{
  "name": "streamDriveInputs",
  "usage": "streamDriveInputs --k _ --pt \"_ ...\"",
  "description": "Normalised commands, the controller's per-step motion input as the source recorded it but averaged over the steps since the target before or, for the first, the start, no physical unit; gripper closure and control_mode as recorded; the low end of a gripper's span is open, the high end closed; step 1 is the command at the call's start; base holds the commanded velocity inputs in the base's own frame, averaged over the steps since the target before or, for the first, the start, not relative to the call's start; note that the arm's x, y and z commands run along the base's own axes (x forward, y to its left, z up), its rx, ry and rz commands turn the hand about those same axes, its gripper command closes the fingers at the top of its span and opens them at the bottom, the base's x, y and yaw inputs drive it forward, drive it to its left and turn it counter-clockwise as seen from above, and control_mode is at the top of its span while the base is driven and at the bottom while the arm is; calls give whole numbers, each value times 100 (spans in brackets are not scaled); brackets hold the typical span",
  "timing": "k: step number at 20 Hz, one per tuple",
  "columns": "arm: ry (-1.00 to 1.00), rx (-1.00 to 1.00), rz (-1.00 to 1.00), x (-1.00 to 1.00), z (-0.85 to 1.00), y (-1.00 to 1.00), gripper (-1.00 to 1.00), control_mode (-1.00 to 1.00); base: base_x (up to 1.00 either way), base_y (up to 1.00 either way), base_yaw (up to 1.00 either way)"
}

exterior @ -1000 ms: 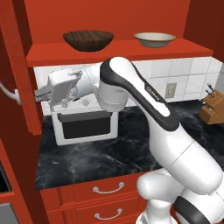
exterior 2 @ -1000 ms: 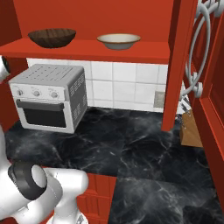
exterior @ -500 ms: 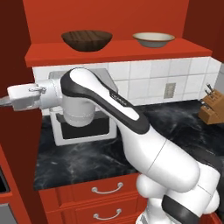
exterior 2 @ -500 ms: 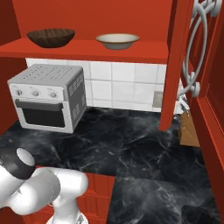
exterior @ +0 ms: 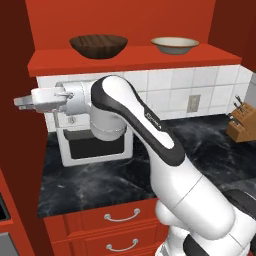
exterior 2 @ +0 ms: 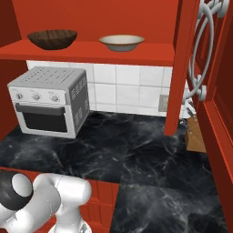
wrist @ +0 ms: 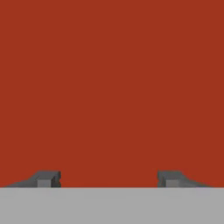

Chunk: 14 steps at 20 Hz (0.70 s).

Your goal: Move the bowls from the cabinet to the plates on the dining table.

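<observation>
- Against the picture from a second ago, the arm (exterior: pixel 150 135) has swung to the left: its hand then sat in front of the toaster oven, and it now reaches out level past the oven's left side, towards the dark red panel at the far left.
- The gripper (exterior: pixel 20 102) points left at the end of that reach; in the hand view its two fingertips (wrist: pixel 46 179) stand wide apart with plain red surface between them, clamped on nothing.
- The base cameras have barely shifted between the pictures; shelf, oven and counter sit where they did.
- Two bowls, both on the red shelf (exterior: pixel 135 57) of the cabinet, neither one moved: the dark wooden bowl (exterior: pixel 98 45) to the left, the cream bowl (exterior: pixel 174 45) to the right, well apart from each other.
- From the right base view the same pair shows, wooden bowl (exterior 2: pixel 52 38) left and cream bowl (exterior 2: pixel 121 43) right, above the tiled wall.
- One cabinet door (exterior 2: pixel 218 91) stands open at the right, with curved silver handles (exterior 2: pixel 202 50) on it.
- One toaster oven (exterior 2: pixel 49 101) stands on the black marble counter (exterior 2: pixel 136 154) under the shelf, at the left.
- One knife block (exterior: pixel 242 124) sits at the far right of the counter.
- Two red drawer fronts (exterior: pixel 115 220) with silver handles show below the counter's near edge.
</observation>
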Motion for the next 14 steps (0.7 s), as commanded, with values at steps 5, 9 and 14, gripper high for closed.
streamDriveInputs --k 5,9,14 --pt "12 6 -29 0 36 -73 -100 -100 0 0 0" --pt "16 7 -30 2 14 -57 -100 -100 0 0 0" --pt "9 6 -24 21 8 -51 -100 -100 0 0 0"
